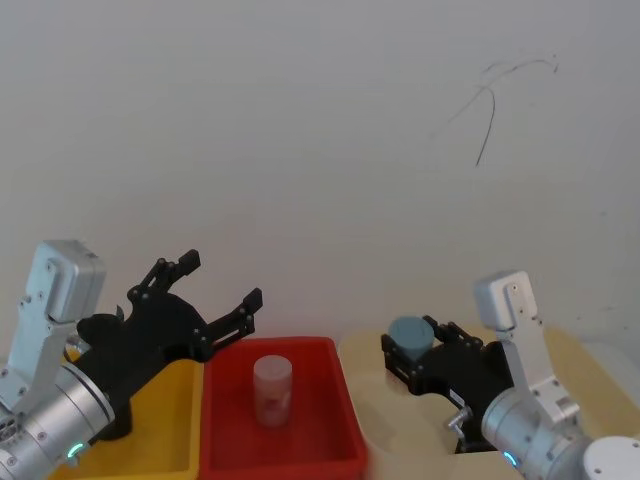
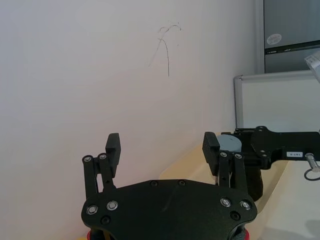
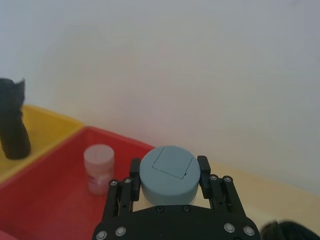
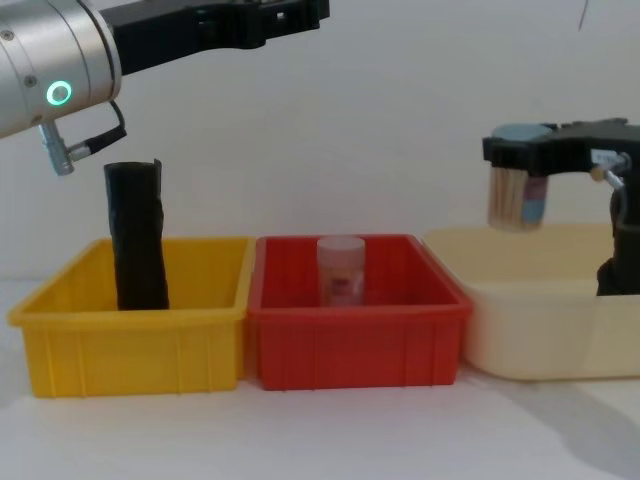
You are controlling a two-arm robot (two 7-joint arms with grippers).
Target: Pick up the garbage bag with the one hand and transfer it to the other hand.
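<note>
Approaching the pickup: the left claw, on the green-ringed arm, hangs high above the yellow bin with its fingers spread apart and nothing between them, while the bag stands untouched below. The bag is a tall, matte-black, crinkled roll, upright against the bin's back-left part, its ragged top end rising clear of the rim; the right wrist view shows it from afar as a dark column in that bin. By the look of things, the first step, the grasp, is not yet made. The next move likely calls for the left claw to descend and turn so that its fingers straddle the roll near its upper half, then shut and lift it clear of the bin wall. The right claw, on the blue-ringed arm, hovers above the cream bin clamped on a grey-capped jar of what look like sticks; it would presumably have to be freed before receiving the bag. A clear jar stands in the red bin between.
</note>
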